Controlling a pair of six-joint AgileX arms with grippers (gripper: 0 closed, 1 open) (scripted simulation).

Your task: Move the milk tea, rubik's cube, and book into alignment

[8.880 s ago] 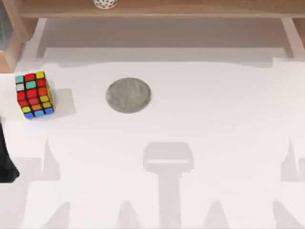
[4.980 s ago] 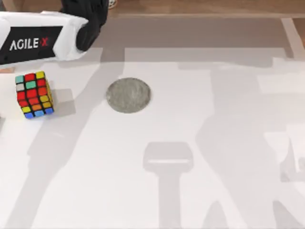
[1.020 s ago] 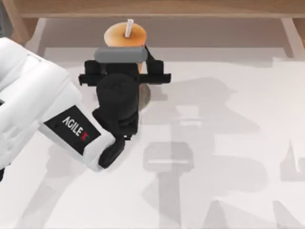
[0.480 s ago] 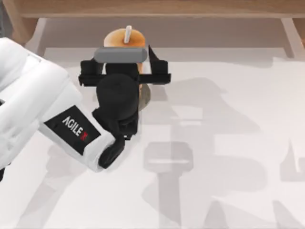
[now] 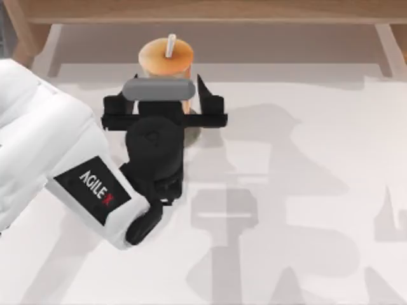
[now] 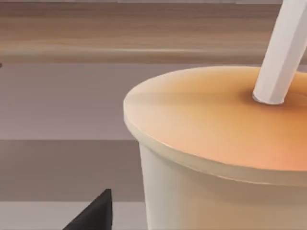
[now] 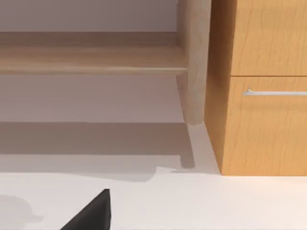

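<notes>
Our left gripper (image 5: 166, 101) has its black fingers (image 5: 202, 89) on both sides of the tall clear cup of orange-tan milk tea (image 5: 165, 57) with a white straw (image 5: 170, 46); whether they press it we cannot tell. The cup stands at 12 o'clock on the white counter (image 5: 305, 190), before the wooden shelf (image 5: 254, 9). The white left arm (image 5: 44, 165) reaches in from 9 o'clock. The right wrist view faces a wooden cabinet (image 7: 264, 96).

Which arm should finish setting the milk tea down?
Left. The left gripper is already at the milk tea, over the table's far side, just left of the middle, and the cup's lid sits right in front of the left wrist camera. The right arm is nowhere near the cup.
</notes>
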